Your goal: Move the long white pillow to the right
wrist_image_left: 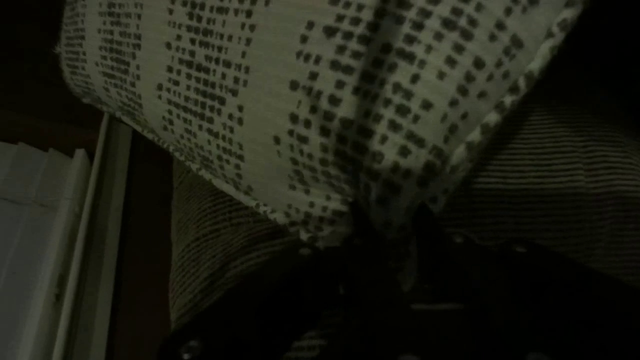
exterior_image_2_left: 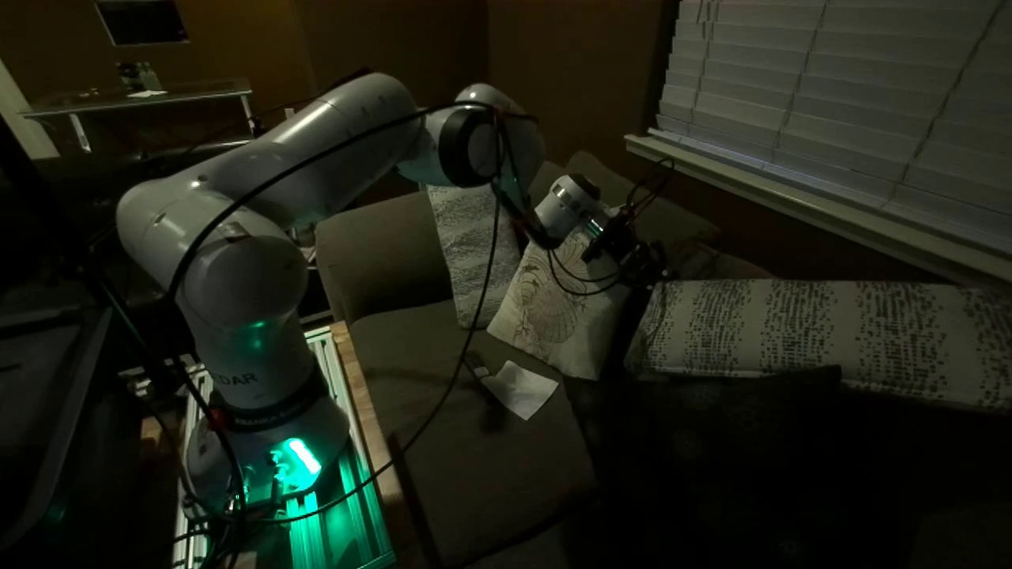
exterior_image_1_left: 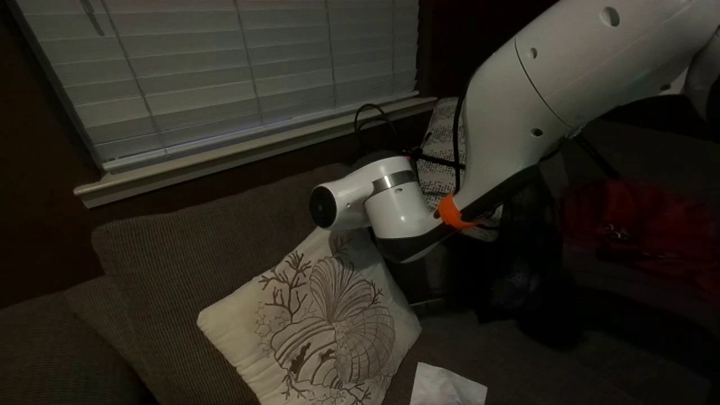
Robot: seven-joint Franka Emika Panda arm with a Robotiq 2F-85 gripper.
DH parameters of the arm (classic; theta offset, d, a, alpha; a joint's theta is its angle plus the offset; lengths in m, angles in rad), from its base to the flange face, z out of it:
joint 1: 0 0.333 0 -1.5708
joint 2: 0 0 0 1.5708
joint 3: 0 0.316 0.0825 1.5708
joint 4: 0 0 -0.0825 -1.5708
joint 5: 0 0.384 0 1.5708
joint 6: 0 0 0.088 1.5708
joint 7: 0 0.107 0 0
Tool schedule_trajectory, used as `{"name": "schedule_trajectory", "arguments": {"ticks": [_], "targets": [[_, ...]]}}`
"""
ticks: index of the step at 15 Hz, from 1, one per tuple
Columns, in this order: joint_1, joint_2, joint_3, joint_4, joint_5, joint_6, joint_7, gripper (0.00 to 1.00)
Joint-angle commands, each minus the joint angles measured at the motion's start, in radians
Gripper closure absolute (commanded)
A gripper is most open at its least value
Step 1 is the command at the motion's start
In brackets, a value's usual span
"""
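1. A ribbed grey-brown fabric sofa sits beneath white slatted blinds and a pale straight sill in a dim room.
2. Near its back edge, by the sill, stretches the long off-white cloth pillow with dark flecks.
3. The black gripper is closing its jaws on that pillow's corner.
4. A square cream cloth pillow with a brown shell design tilts against the sofa's back; a white paper sheet lies before it.

site is reading as a home: sofa is standing below white window blinds; a shell-patterned throw pillow is resting on it.
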Motion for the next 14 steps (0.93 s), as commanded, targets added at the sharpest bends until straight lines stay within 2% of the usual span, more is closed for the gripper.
{"name": "schedule_trajectory", "arguments": {"ticks": [1,4,6,7,8,10,11,12,14], "targets": [[0.035,-0.111,-0.053,-0.098,-0.032,-0.021,0.147,0.95],[0.027,-0.206,-0.087,-0.138,-0.015,-0.017,0.243,0.95],[0.000,-0.233,-0.102,-0.088,0.007,-0.029,0.242,0.95],[-0.040,-0.252,-0.059,-0.056,-0.022,-0.057,0.230,0.95],[-0.076,-0.266,-0.037,-0.023,-0.001,-0.047,0.164,0.95],[-0.136,-0.286,0.026,-0.023,0.011,0.029,0.014,0.95],[-0.098,-0.265,0.008,-0.014,-0.019,-0.017,0.122,0.95],[-0.117,-0.277,0.025,-0.014,-0.015,-0.005,0.103,0.80],[-0.118,-0.275,0.033,-0.016,-0.013,-0.005,0.111,0.80]]}}
